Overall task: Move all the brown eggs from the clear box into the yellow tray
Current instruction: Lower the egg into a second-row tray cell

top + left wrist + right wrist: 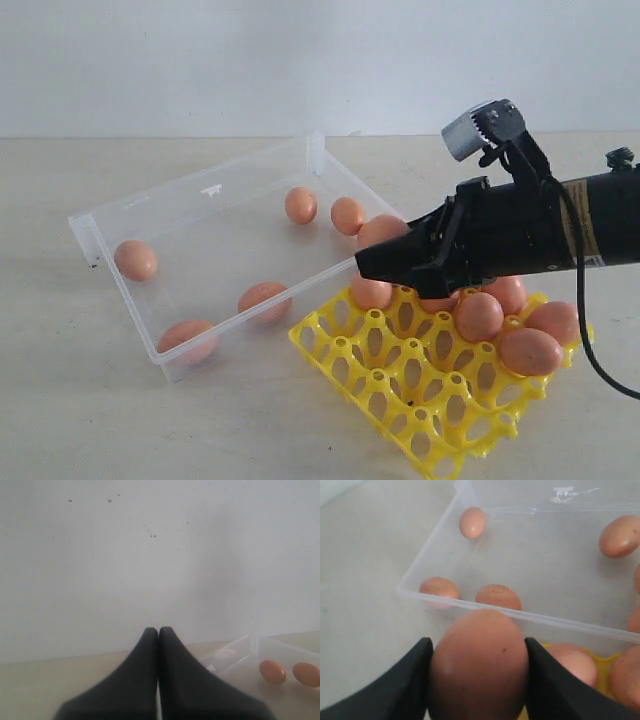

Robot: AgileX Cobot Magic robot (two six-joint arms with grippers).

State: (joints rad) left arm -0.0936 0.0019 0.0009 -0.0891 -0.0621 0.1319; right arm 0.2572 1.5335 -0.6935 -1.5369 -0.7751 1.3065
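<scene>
My right gripper (378,250) is shut on a brown egg (382,230), held in the air between the near wall of the clear box (190,185) and the yellow tray (420,415). In the right wrist view that egg (477,665) fills the gap between both black fingers (410,680). Several brown eggs lie loose in the box, among them one at its left end (136,260) and two at the far side (301,205). Several more sit in the tray's far cups (479,316). My left gripper (159,631) is shut on nothing, beside the box (240,652).
The box and tray rest on a pale tabletop against a white wall. The tray's front cups (440,450) hold nothing. The right arm's black body and cable (585,330) hang over the tray's far right corner. The left arm is outside the exterior view.
</scene>
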